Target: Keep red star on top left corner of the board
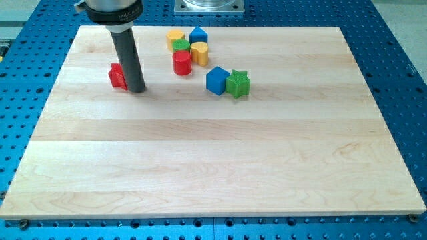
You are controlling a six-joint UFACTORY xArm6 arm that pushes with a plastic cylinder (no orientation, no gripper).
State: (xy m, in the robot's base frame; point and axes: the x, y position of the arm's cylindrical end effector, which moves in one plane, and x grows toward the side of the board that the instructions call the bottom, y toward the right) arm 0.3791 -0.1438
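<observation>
Seven blocks (pixel 190 50) right of red star (pixel 117 76)

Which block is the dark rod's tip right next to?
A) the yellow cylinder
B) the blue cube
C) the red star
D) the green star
C: my tip stands on the wooden board right beside the red star-shaped block, on its right in the view, far from the other blocks.

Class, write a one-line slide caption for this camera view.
My tip touches the red star near the board's top left.
</observation>
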